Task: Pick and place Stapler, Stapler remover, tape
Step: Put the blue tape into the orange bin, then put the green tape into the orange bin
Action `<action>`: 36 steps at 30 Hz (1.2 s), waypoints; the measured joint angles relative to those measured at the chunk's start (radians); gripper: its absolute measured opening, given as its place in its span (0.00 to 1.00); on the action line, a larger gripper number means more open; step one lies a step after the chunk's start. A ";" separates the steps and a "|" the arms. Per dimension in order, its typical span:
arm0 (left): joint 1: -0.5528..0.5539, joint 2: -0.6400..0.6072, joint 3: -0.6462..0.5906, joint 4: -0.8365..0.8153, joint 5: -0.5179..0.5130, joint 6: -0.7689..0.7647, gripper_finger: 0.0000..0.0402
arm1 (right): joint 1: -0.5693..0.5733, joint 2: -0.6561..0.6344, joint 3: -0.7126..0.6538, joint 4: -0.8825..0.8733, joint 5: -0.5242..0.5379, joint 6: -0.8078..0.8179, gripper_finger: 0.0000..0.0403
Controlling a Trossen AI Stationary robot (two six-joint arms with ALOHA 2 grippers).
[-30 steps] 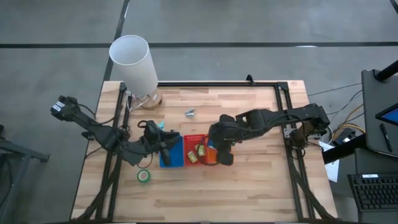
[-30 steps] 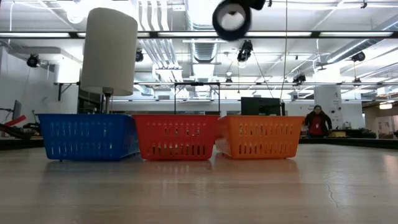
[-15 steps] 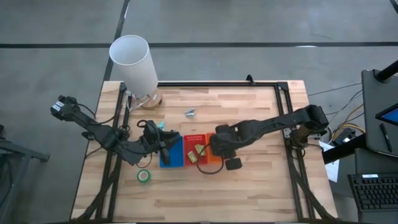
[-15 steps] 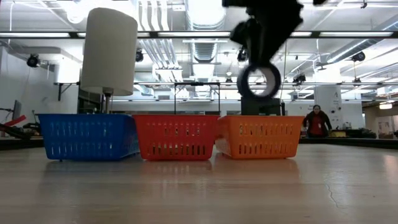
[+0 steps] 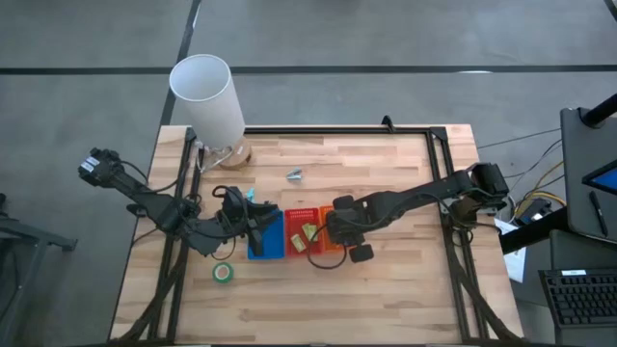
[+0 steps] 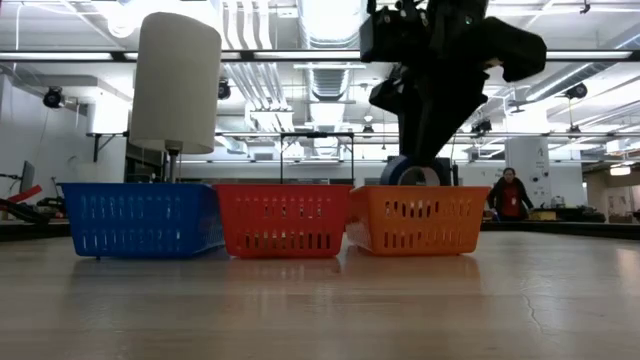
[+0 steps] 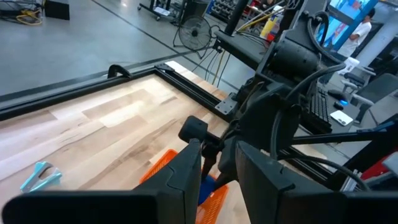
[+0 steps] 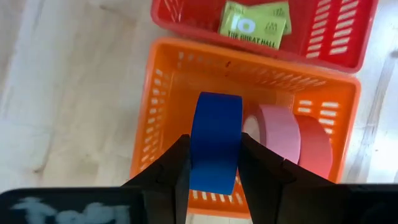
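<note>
The right gripper [image 8: 214,186] is clamped edge-on around the blue tape roll [image 8: 215,142], holding it upright so it drops into the orange basket [image 8: 163,106], beside the pink roll [image 8: 278,132] and red roll [image 8: 314,147] already there. The left gripper [image 7: 217,168] waits over the blue basket [image 5: 266,235], its jaws slightly apart and empty. A green tape roll [image 5: 224,273] lies on the table, near and left of the baskets. The red basket [image 8: 367,34] crowds the orange one.

Overhead and table-level views share the orange basket [image 5: 333,243]; depth seems unclear.
</note>
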 joint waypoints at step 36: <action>-0.001 0.000 0.000 -0.165 0.156 -0.225 0.26 | -0.016 -0.010 0.070 -0.077 0.079 0.008 0.41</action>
